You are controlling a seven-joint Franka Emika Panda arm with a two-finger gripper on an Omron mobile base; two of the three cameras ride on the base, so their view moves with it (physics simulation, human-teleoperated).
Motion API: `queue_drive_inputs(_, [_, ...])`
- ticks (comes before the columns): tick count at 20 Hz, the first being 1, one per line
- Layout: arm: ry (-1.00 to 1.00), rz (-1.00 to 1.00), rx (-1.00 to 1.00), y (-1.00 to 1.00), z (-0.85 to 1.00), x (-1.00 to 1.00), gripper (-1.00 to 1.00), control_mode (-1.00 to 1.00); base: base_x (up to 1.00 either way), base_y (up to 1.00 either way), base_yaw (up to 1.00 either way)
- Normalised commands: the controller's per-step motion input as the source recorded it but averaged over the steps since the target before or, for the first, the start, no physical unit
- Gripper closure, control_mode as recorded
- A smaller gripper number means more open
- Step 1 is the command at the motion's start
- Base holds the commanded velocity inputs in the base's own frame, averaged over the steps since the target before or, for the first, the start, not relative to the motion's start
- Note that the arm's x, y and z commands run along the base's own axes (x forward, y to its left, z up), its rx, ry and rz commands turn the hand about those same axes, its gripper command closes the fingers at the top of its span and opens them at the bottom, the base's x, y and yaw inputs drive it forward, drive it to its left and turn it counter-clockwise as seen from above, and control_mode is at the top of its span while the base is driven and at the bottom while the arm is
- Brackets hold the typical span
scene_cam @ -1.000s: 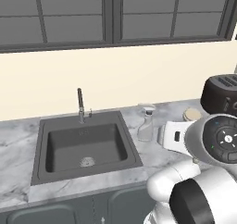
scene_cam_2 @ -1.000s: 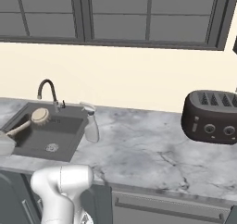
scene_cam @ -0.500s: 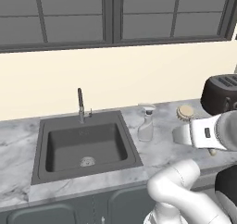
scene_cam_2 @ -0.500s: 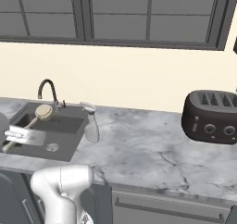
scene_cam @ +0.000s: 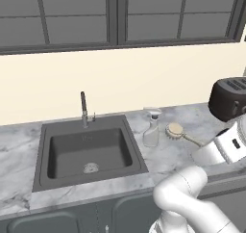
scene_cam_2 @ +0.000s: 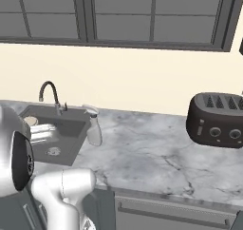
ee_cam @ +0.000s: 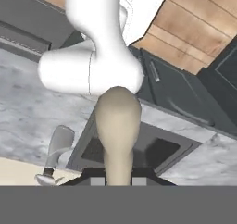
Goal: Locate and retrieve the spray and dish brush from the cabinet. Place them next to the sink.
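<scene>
The sink point(scene_cam: 89, 152), one, fills the lower left of the left base view. One spray point(scene_cam: 152, 127) stands mid-frame on the marble just beside the basin's right rim. One dish brush point(scene_cam: 178, 133), right of it, is clenched by its handle in the gripper point(ee_cam: 118, 177). Released too near, it would likely tip the bottle or roll basinward.
</scene>
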Motion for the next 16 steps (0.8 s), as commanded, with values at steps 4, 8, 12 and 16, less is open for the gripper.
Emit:
queue_drive_inputs(4, [0.12,0.48,-0.09,-0.06,-0.36,0.02,1.00,-1.00,0.00,0.00,0.00])
queue_drive_inputs(8, [0.12,0.44,-0.06,-0.10,-0.43,0.16,1.00,-1.00,0.00,0.00,0.00])
queue_drive_inputs(12, [0.09,0.16,-0.01,-0.29,-0.26,0.28,1.00,-1.00,0.00,0.00,0.00])
queue_drive_inputs(16, [-0.01,-0.01,-0.01,-0.36,-0.13,0.34,1.00,-1.00,0.00,0.00,0.00])
